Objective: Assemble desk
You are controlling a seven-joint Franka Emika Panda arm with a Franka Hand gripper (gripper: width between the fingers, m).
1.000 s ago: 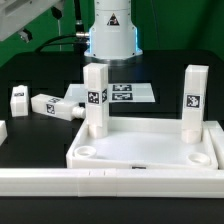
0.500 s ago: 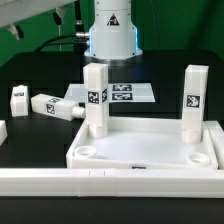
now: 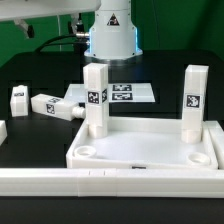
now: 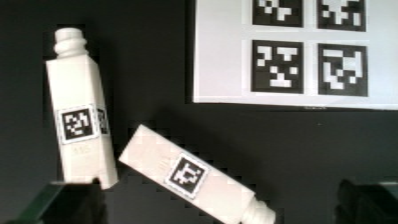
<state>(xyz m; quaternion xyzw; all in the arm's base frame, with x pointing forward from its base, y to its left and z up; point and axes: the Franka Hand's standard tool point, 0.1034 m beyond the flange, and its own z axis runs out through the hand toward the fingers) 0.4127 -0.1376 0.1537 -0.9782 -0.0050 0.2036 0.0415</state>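
Desk top (image 3: 150, 150) carries upright legs (image 3: 95, 98) in far sockets. Loose legs (image 3: 55, 106) lie at ten o'clock from it, exterior view. Claw (image 4: 222, 204) spread wide, empty, over slanted leg (image 4: 187, 170). Leg's long axis oblique to finger line; wrist turn likely needed.

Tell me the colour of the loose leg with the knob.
Leg: white, black-and-white tag; wrist view best.

marker board (image 3: 125, 92), black table (image 3: 35, 135), low white rail (image 3: 110, 183)
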